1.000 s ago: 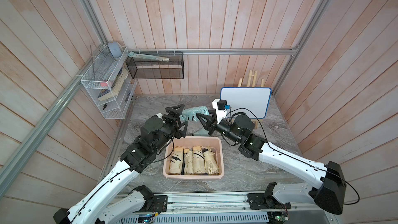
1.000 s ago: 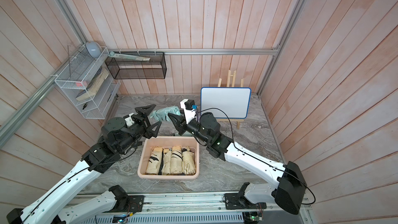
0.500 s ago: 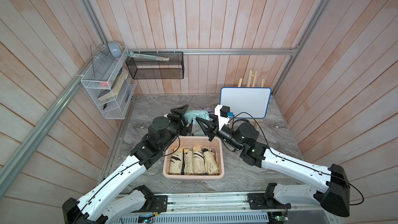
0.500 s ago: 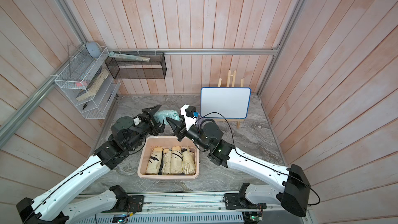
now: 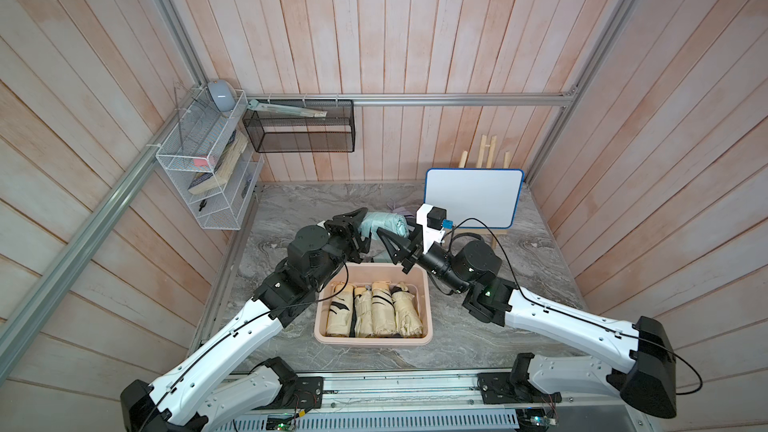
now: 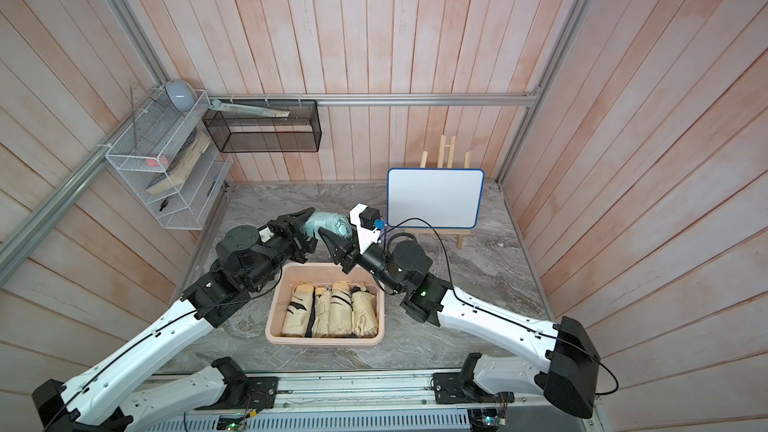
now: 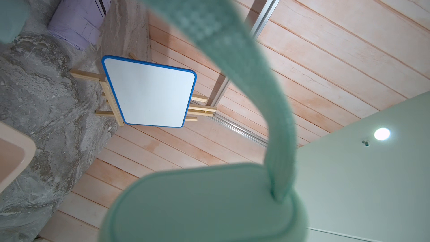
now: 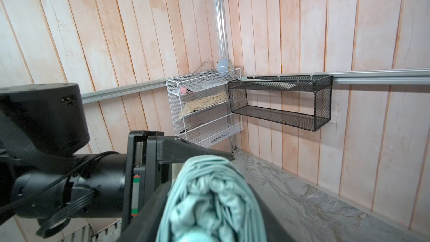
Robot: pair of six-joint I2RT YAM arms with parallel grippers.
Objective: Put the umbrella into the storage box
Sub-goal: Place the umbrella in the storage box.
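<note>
Ideally the left gripper (image 5: 362, 228), jaws around the umbrella (image 5: 384, 224) but grip unclear, clamps firmly before the part-open right gripper (image 5: 395, 231) backs off.

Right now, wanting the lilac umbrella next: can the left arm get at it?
Probably not yet: the teal umbrella sits at the left gripper, with the lilac umbrella lying beyond it.

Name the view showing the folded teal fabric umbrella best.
Both top views: the folded teal fabric umbrella shows most of its length, sharp. Right wrist view: its bunched end, close. Left wrist view: blurred strap and handle.
</note>
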